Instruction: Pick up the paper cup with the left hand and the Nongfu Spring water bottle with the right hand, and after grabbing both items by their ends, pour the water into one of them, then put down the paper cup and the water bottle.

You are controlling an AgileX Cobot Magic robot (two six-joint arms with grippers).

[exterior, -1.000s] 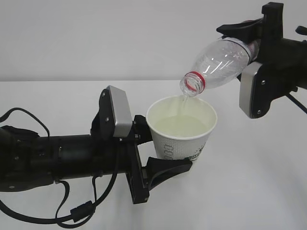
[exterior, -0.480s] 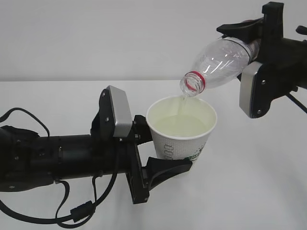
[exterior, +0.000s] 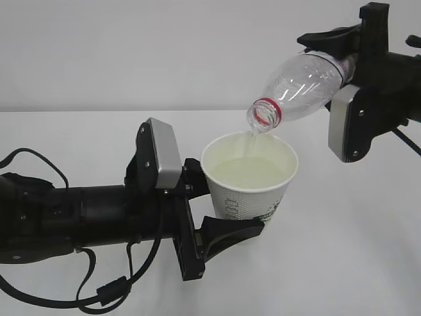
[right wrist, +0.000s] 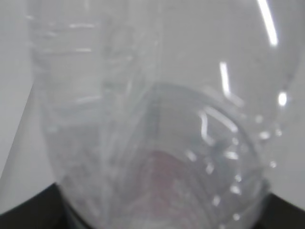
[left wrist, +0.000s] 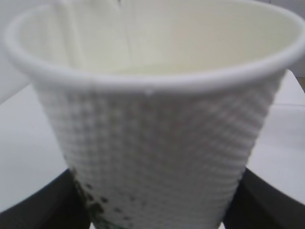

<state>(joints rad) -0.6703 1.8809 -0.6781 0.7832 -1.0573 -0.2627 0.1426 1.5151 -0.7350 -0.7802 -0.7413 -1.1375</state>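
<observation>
Nearest the camera, the left hand (exterior: 220,207) reaches in from the lower left of the exterior view, its black fingers (exterior: 227,232) pinching the lower part of the paper cup (exterior: 247,191), one on each side. The cup stands upright at the middle of the frame, held above the white table (exterior: 348,250), with bare tabletop open to its right and toward the lower right corner. A cable (exterior: 99,289) loops under the arm near the bottom edge.

The water (exterior: 245,172) fills much of the cup, and a thin stream runs down from the bottle mouth just above the far rim.

Farther back, in the upper right, the right hand (exterior: 352,56) clasps the base end of the Nongfu Spring water bottle (exterior: 299,89), which tilts neck-down toward the cup, red ring lowest, mouth just over the rim and not touching it. A plain wall (exterior: 131,52) closes the background.

The left wrist view shows the cup's dimpled side (left wrist: 157,157) and cream inside up close, fingers at both lower corners. The right wrist view looks through the clear bottle wall (right wrist: 143,119), the red ring a blur beyond.
</observation>
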